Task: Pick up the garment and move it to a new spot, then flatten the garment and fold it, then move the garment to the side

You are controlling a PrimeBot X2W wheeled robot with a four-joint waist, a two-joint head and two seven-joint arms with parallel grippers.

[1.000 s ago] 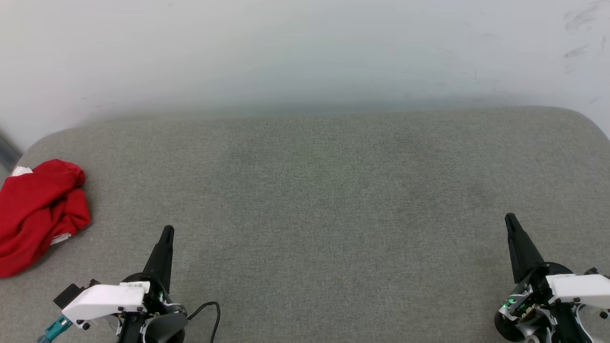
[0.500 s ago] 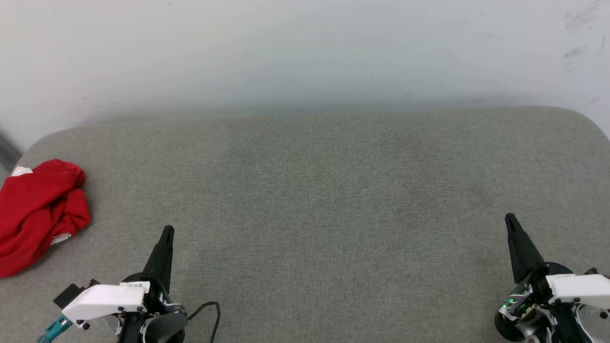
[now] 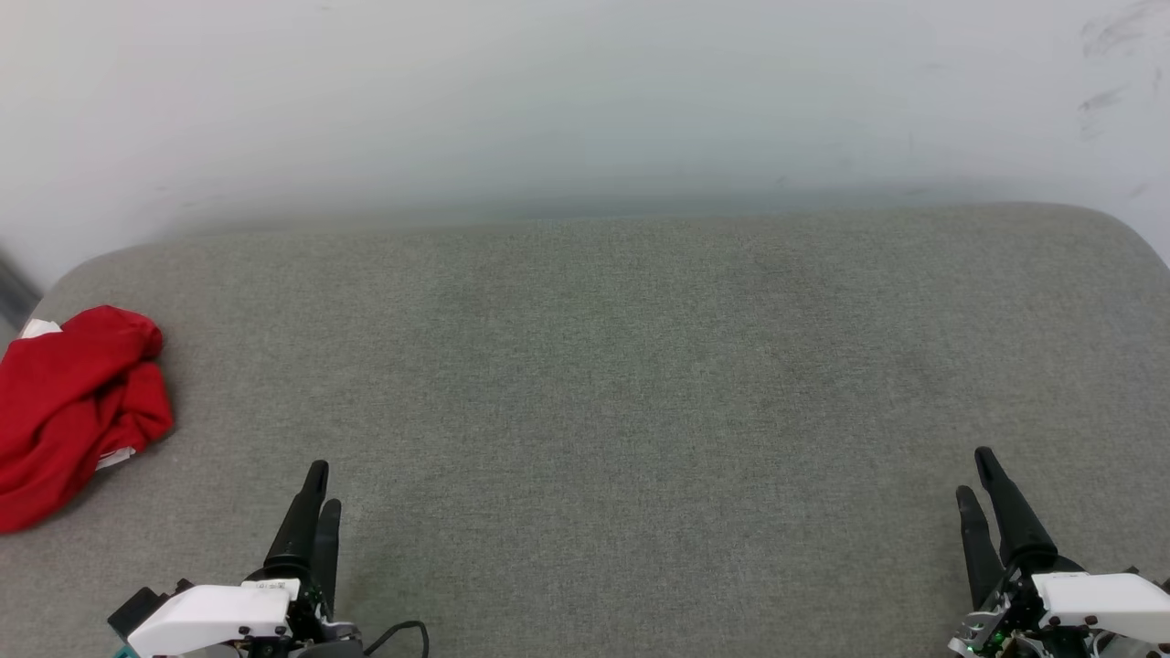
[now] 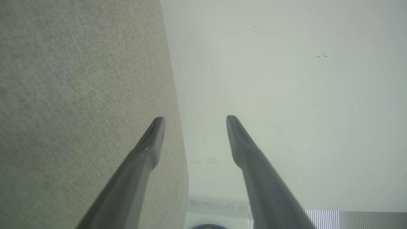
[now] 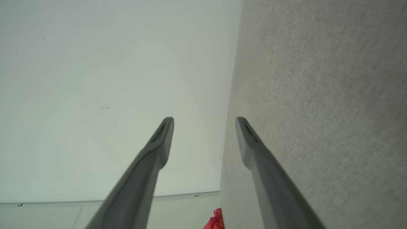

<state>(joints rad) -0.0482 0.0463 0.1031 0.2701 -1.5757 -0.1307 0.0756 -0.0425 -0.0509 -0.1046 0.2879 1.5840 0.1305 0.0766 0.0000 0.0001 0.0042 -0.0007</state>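
Softly crumpled garment [image 3: 78, 402] on woven upholstery [image 3: 640, 411]

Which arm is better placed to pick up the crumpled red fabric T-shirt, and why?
The left. The red T-shirt lies at the left edge of the grey fabric surface, near the left gripper; the right gripper sits far across.

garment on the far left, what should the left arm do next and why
Probably swing the left end effector left toward the garment. It lies crumpled and untouched at the left edge of the grey surface, and that end effector is the nearer one, open and empty.
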